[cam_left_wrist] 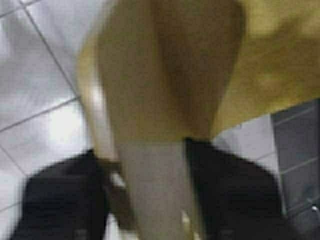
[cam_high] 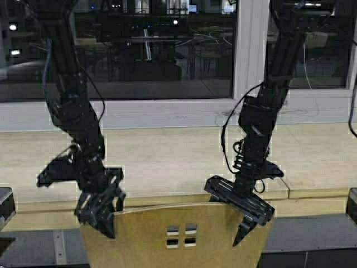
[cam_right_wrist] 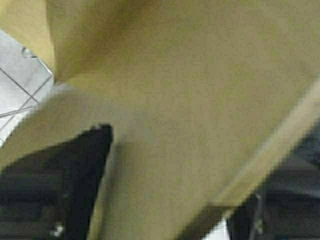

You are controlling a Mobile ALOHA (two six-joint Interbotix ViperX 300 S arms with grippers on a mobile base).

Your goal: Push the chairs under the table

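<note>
One tan plywood chair [cam_high: 167,240] shows only its backrest with four small square cutouts, at the bottom middle of the high view. Its top rim lies just short of the thick yellow front edge of the long pale table [cam_high: 167,162]. My left gripper [cam_high: 103,215] straddles the backrest's left top corner. My right gripper [cam_high: 245,218] straddles the right top corner. In the left wrist view the chair [cam_left_wrist: 165,75] runs between the parted black fingers [cam_left_wrist: 235,200]. The right wrist view shows the chair [cam_right_wrist: 200,100] filling the gap beside one finger [cam_right_wrist: 55,185]. Seat and legs are hidden.
A white sill and dark windows [cam_high: 139,56] stand behind the table. Dark floor [cam_high: 312,234] lies on both sides of the chair. Black objects sit at the left edge [cam_high: 4,206] and the right edge [cam_high: 352,205]. Pale floor tiles [cam_left_wrist: 40,75] show below the chair.
</note>
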